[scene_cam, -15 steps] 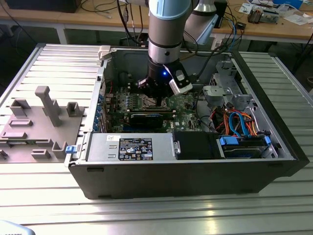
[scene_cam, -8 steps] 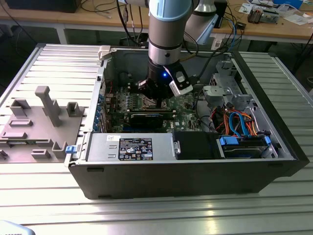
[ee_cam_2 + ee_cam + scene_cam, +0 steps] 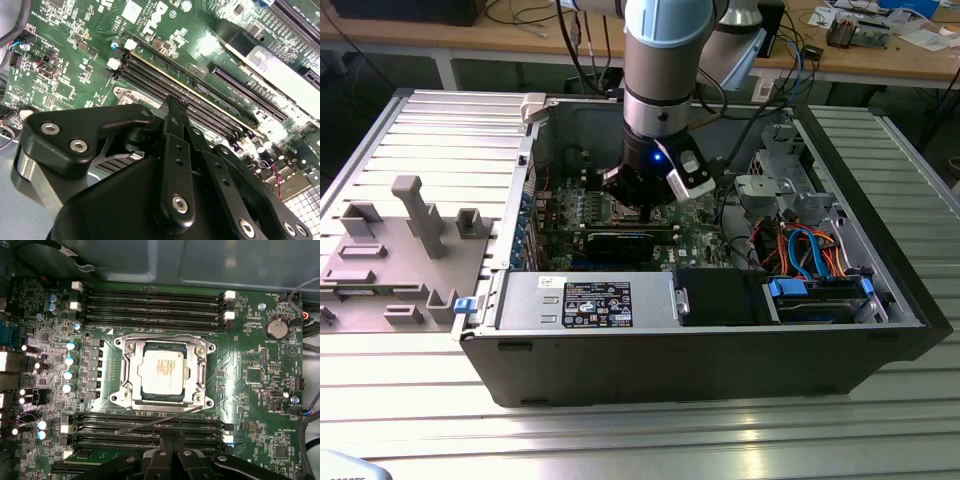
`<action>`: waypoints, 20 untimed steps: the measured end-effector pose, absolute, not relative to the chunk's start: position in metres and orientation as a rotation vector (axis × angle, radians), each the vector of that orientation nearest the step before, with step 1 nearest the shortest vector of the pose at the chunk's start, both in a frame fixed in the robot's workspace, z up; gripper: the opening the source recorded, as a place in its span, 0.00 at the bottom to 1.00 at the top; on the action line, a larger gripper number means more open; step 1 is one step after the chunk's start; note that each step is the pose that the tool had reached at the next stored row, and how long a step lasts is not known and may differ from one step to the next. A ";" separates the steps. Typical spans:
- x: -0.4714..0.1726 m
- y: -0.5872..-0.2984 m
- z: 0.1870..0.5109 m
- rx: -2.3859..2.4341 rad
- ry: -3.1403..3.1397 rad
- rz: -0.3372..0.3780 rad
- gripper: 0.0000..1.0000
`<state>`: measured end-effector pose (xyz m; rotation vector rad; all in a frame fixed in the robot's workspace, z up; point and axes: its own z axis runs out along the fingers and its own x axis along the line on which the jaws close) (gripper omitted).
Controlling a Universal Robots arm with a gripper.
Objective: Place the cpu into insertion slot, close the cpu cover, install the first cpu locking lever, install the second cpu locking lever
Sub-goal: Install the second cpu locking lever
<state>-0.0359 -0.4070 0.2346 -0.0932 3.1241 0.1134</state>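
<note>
In the first wrist view the cpu lies flat in the insertion slot, silvery top up. The cpu cover is folded down around it like a frame. One thin metal locking lever stands out at a slant from the socket's corner, across the memory slots. My gripper sits just beside that lever, fingers together with nothing between them. In the second wrist view the gripper hovers over the memory slots near a socket corner. In the exterior view the gripper hangs low inside the computer case.
Long black memory slots flank the socket on two sides. A black graphics card, the power supply and a drive cage with orange and blue cables crowd the case. A grey fixture stands on the table at the exterior view's left.
</note>
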 end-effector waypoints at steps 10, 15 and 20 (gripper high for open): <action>-0.036 -0.416 0.234 -0.093 3.124 0.124 0.11; -0.036 -0.421 0.234 -0.093 3.123 0.131 0.11; -0.036 -0.426 0.234 -0.093 3.123 0.136 0.11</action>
